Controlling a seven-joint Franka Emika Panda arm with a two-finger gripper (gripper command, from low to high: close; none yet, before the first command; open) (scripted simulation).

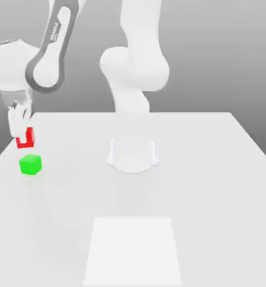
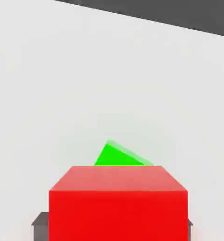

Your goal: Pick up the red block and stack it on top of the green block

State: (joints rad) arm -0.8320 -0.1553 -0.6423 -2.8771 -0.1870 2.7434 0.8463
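Hand clenched on red block, held above green block; arm lettering reads FRANKA.

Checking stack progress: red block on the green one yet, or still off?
Off. The red block hangs in the end effector, above the green block on the table.

Two small cubes are in sight, one red block and one green block, plus one white table and what seems to be one pale square patch on it.
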